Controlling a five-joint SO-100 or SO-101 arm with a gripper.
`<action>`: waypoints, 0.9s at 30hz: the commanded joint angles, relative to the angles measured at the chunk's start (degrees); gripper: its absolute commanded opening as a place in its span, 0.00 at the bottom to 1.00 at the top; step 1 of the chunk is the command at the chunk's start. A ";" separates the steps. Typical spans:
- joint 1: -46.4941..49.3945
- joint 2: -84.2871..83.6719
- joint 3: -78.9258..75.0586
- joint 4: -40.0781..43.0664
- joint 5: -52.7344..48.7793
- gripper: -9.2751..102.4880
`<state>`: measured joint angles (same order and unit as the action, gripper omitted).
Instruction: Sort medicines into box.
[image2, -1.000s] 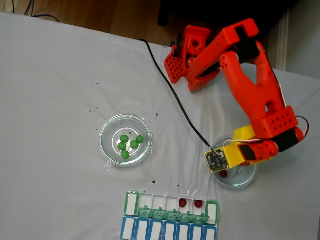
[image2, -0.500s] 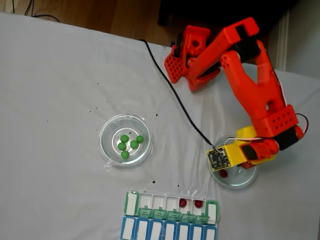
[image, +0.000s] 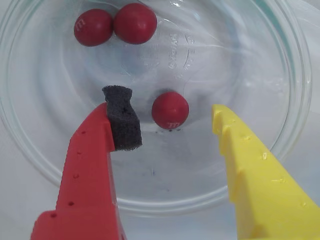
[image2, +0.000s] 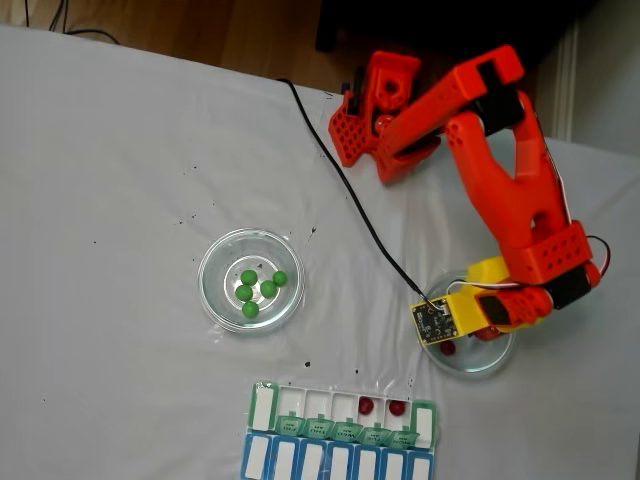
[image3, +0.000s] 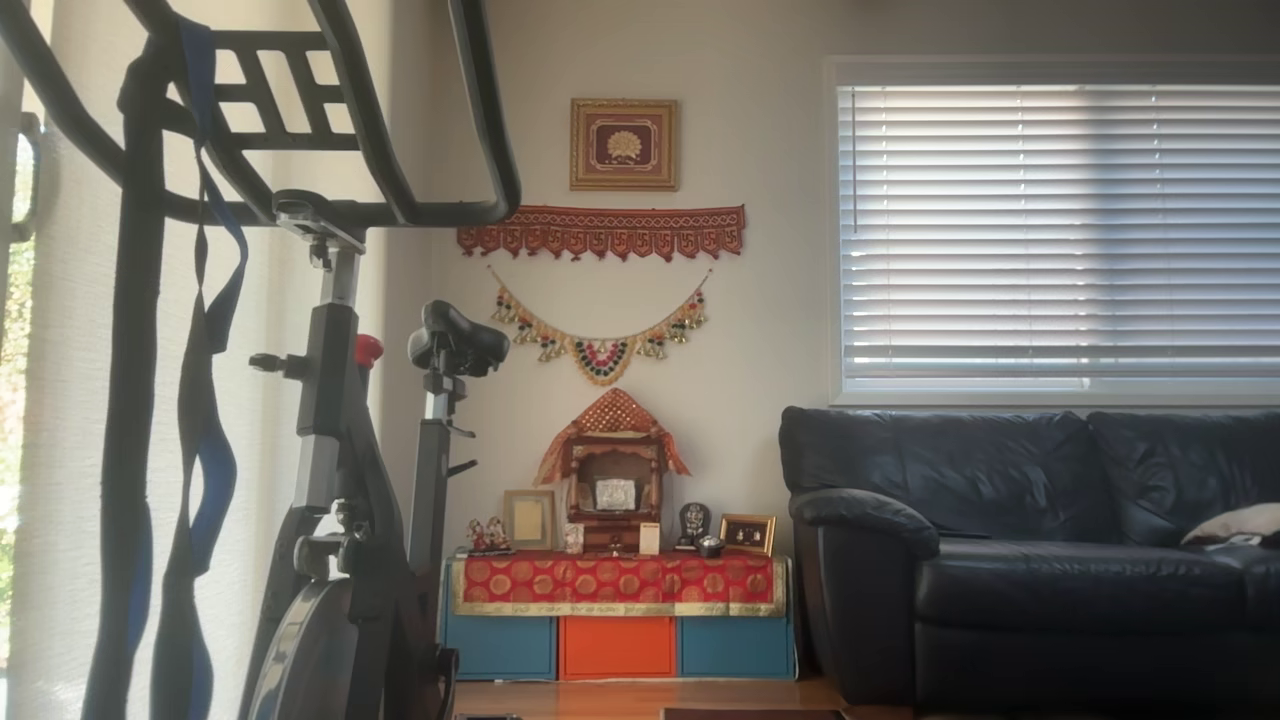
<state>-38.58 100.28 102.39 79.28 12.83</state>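
On the white table (image2: 110, 180) the orange arm (image2: 510, 190) reaches down to a glass dish (image2: 490, 362) at about four o'clock, with a second dish (image2: 215, 262) of five green balls (image2: 258, 290) near the middle. The pill box (image2: 425, 420) lies at six o'clock, two red balls (image2: 381, 407) in its open compartments. In the wrist view the gripper (image: 167, 116) hangs open over the dish, a red ball (image: 170, 110) between its fingers, two more (image: 115, 24) at eleven o'clock.

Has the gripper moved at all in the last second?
Yes, slightly. In the fixed view the gripper has edged left over the glass dish, whose rim has not moved; the yellow camera block now sits a little further left than before.
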 joint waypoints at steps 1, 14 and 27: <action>0.26 0.35 -2.99 1.05 -0.09 0.34; -0.70 -2.02 -7.29 6.42 -1.32 0.33; -2.55 -2.64 -9.32 9.93 -5.45 0.27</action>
<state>-39.55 97.03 96.68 87.45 8.70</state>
